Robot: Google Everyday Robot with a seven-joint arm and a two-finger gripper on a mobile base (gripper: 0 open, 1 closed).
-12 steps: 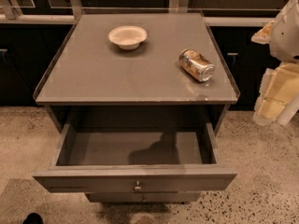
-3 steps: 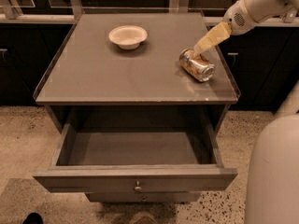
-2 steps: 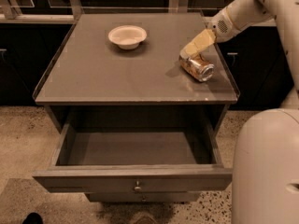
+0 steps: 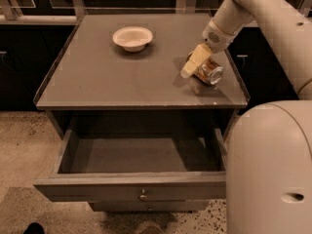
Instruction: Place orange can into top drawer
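Note:
The orange can point(image 4: 210, 73) lies on its side near the right edge of the grey cabinet top point(image 4: 107, 77), its silver end facing me. My gripper point(image 4: 194, 64) has come down from the upper right and sits right against the can's left side, hiding part of it. The top drawer point(image 4: 97, 188) is pulled open below the cabinet top. Its inside is bare, and its small round knob point(image 4: 143, 195) faces me.
A white bowl point(image 4: 132, 37) stands at the back middle of the cabinet top. My arm point(image 4: 253, 9) reaches in from the upper right. My white body point(image 4: 270, 169) fills the lower right, beside the drawer's right end. A narrower lower drawer front point(image 4: 146, 207) sits beneath.
The arm swung in from the right and the gripper has come down and to the left onto the can. The can, bowl and drawer have not moved.

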